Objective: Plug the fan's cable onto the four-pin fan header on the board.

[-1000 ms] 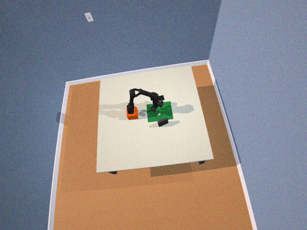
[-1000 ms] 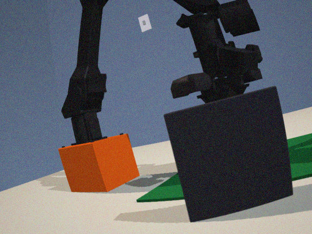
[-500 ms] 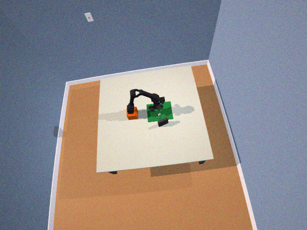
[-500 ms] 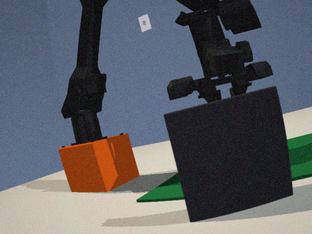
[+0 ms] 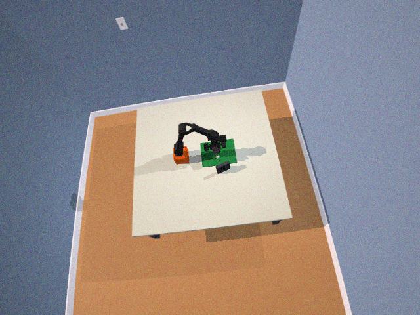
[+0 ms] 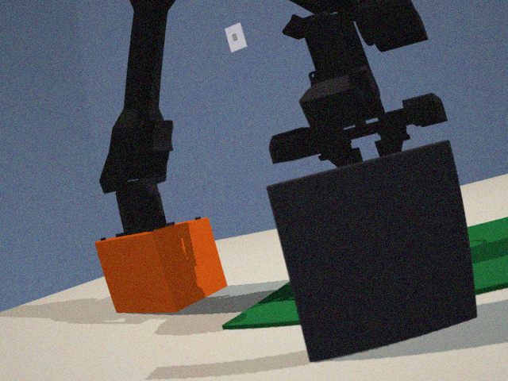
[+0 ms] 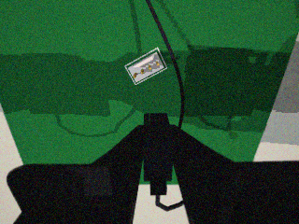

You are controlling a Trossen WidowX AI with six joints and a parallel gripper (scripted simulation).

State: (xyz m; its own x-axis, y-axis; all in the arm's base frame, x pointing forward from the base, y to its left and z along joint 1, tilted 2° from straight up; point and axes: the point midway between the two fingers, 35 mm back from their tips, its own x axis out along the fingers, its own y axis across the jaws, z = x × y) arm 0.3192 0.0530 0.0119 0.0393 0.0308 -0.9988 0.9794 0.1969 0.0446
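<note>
My gripper [image 7: 156, 130] [image 5: 216, 151] is shut on the black plug [image 7: 156, 154], whose thin cable loops out at the bottom of the wrist view. A stretch of black cable [image 7: 182, 95] curves over the board right of the header. The green board [image 5: 230, 158] [image 6: 267, 314] [image 7: 84, 28] lies on the table. The white-rimmed fan header [image 7: 146, 66] with gold pins is ahead and slightly left of the plug, turned at an angle to it. The plug is above the board, apart from the header. In the exterior view the fingertips are hidden behind a dark block.
The dark upright block [image 5: 223, 167] [image 6: 381, 254] stands at the board's near edge. The arm's base sits on an orange box [image 5: 180, 155] [image 6: 180, 266] left of the board. The arm's shadow crosses the board and the pale table [image 5: 203, 203].
</note>
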